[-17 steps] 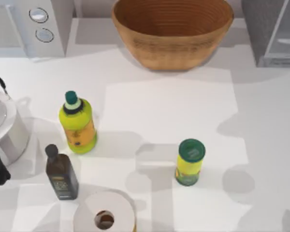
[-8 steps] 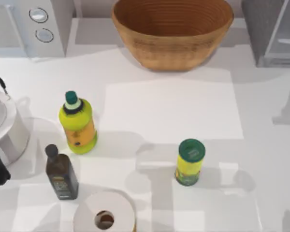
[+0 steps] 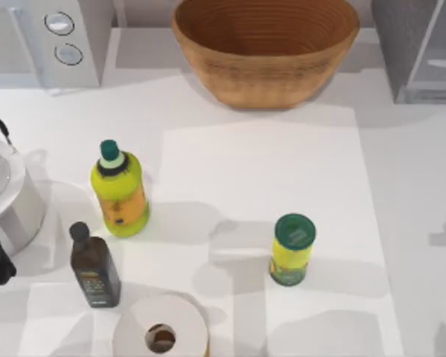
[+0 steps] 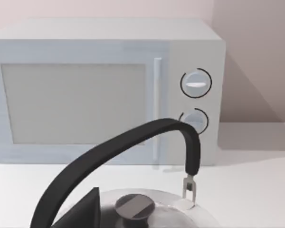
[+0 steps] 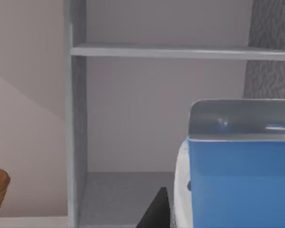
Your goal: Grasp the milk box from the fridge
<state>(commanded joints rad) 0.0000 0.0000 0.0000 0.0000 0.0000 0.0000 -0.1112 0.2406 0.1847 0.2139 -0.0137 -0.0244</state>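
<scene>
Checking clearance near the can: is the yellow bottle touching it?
Apart. The top view shows bare table between the yellow bottle and the can.

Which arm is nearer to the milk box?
Right. Its wrist view has the milk box close up in front of the fridge; the left arm is over the kettle, far left.

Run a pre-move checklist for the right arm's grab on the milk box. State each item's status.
1. Milk box in sight: ok, its blue face looms close in the right wrist view.
2. Fridge open: ok, the shelf and floor show with no door across them.
3. Box standing inside the fridge: no, it is out in front of the fridge.
4. Right gripper open around the box: cannot tell.
5. Left arm out of the way: ok, parked by the kettle at the table's left.
</scene>
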